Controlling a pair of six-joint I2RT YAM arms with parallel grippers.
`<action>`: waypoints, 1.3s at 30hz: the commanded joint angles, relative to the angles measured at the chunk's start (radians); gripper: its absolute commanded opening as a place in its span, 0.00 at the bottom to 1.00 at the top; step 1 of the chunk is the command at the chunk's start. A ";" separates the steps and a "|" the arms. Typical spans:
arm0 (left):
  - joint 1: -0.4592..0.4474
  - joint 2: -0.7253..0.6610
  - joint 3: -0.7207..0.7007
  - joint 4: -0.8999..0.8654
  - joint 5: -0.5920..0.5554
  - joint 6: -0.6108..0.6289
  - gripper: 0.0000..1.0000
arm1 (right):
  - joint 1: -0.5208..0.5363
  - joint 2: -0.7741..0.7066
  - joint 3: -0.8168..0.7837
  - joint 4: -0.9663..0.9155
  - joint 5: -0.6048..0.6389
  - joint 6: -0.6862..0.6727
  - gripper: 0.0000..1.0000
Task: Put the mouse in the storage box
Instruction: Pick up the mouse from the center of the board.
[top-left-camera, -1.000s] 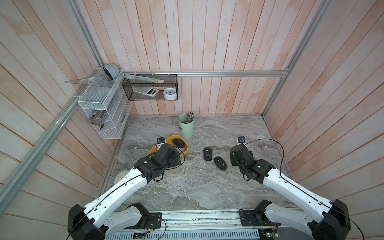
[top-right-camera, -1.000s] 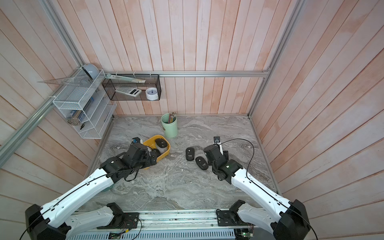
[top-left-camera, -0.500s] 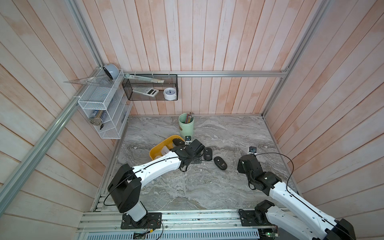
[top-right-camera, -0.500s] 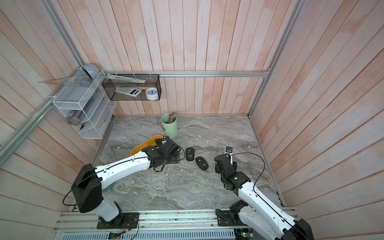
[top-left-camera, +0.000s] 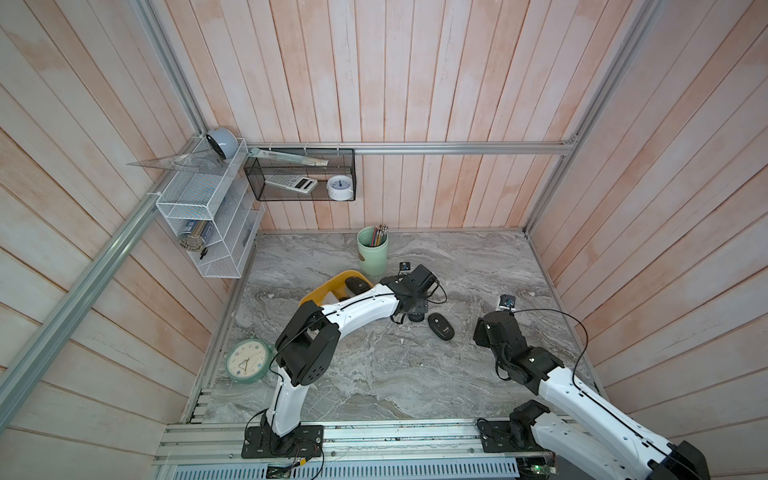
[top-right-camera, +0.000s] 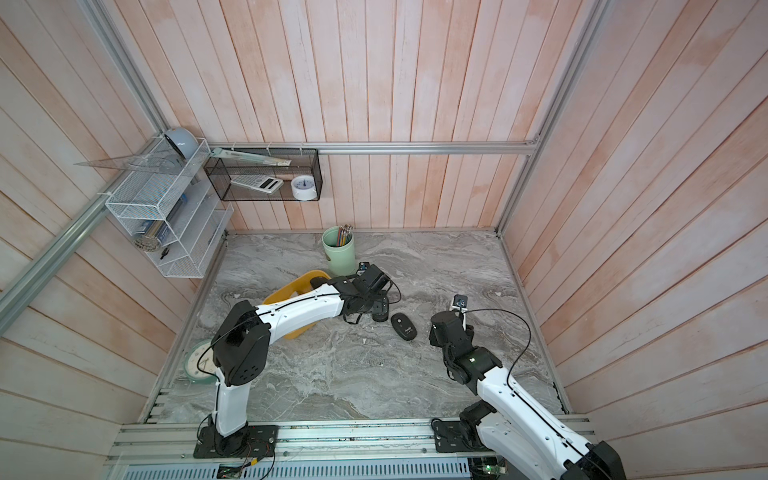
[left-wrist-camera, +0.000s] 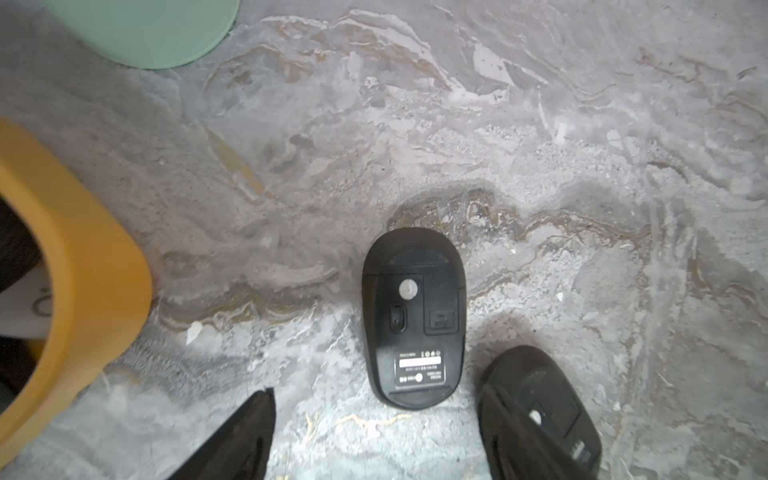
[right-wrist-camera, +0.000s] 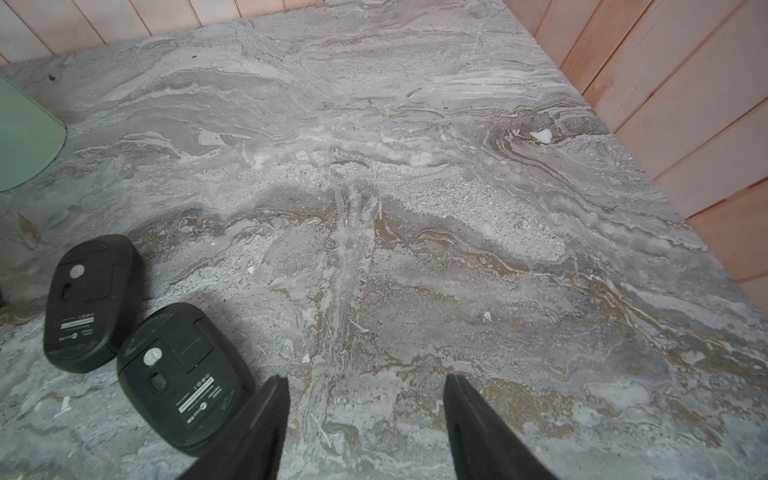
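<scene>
The yellow storage box sits at centre left, partly under my left arm, with a black mouse inside. Two more black mice lie upside down on the marble. In the left wrist view, one mouse lies just ahead of my left gripper, which is open and holds nothing. The other mouse lies beside it. My right gripper is open over bare marble, to the right of both mice.
A green pencil cup stands just behind the box and my left wrist. A green clock lies at the front left. A white wire rack and a black mesh basket hang on the walls. Wooden walls enclose the table.
My left arm swung from the storage box to the right, over the two loose mice, and its jaws narrowed. My right arm pulled back from the mice toward the front right.
</scene>
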 joint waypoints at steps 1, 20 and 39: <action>0.007 0.040 0.044 0.001 0.010 0.011 0.79 | -0.004 -0.018 -0.017 0.016 -0.009 0.014 0.65; 0.038 0.195 0.091 0.085 0.133 0.004 0.66 | -0.004 -0.012 -0.020 0.025 -0.016 0.012 0.65; 0.044 0.229 0.067 0.132 0.182 -0.021 0.52 | -0.004 -0.014 -0.023 0.027 -0.012 0.014 0.65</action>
